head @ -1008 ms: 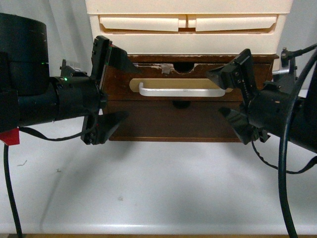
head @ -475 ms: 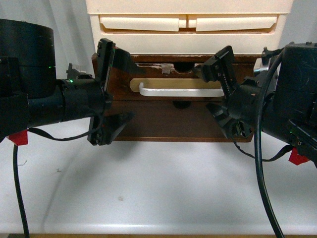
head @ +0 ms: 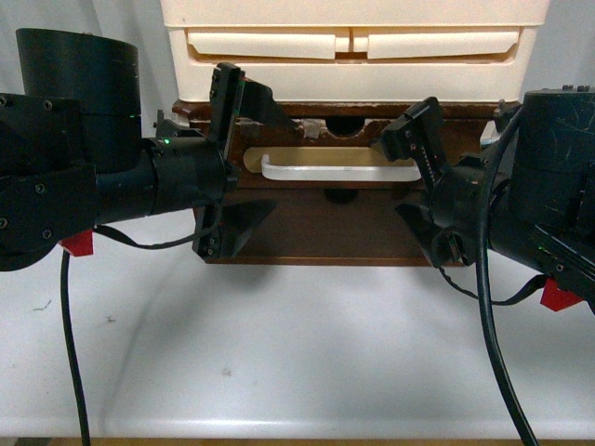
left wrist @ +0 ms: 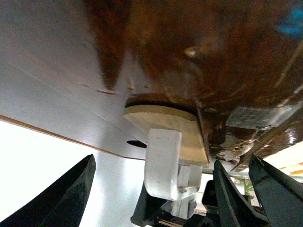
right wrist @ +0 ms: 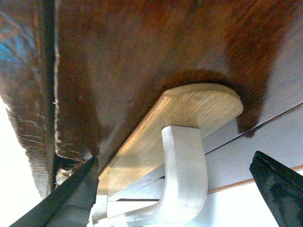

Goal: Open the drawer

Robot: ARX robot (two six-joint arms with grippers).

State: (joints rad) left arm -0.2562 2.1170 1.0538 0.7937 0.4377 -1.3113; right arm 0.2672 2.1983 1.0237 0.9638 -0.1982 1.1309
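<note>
**Q:** Where do the arms sit?

**A:** In the front view, the left arm (head: 93,186) reaches in from the left and the right arm (head: 548,195) from the right. Both are roughly level, and the claws point toward each other.

**Q:** And the claws?

**A:** The left claw (head: 284,169) is spread wide, one finger above the other. The right claw (head: 389,175) is parted the same way. Neither grips anything. The left wrist view shows its dark fingers (left wrist: 71,194) well apart.
</note>
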